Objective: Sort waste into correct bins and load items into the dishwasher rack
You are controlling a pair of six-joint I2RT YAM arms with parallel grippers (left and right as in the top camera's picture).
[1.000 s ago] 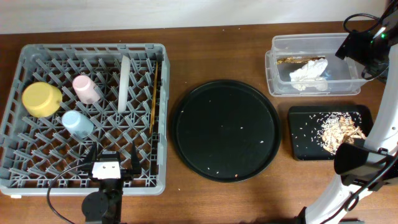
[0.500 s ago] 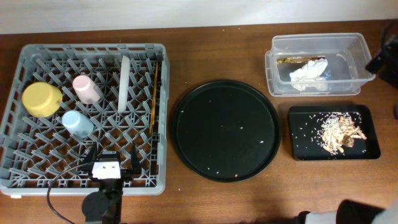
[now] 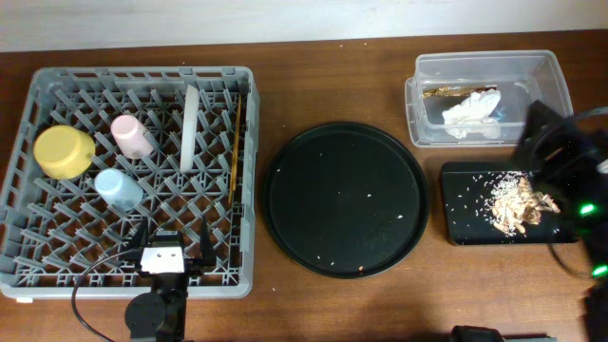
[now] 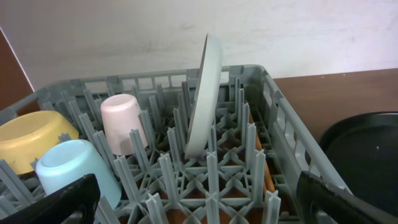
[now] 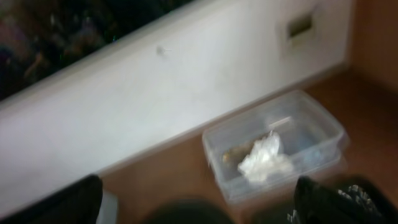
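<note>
The grey dishwasher rack holds the yellow bowl, pink cup, light-blue cup, the whitish plate on edge and the chopsticks. The rack, bowl, pink cup, blue cup and plate also show in the left wrist view. My left gripper is open and empty over the rack's front edge. The beige scraps lie in the black bin. The clear tub holds a white tissue. My right arm blurs over the right side; its fingers are spread, empty.
A large round black tray with a few crumbs lies in the table's middle. The right wrist view is blurred and shows a white wall, the clear tub and its tissue.
My right arm swung out of view at the right and has come back in, now over the black bin and the tub's right end. The left arm and dishes have not moved.
</note>
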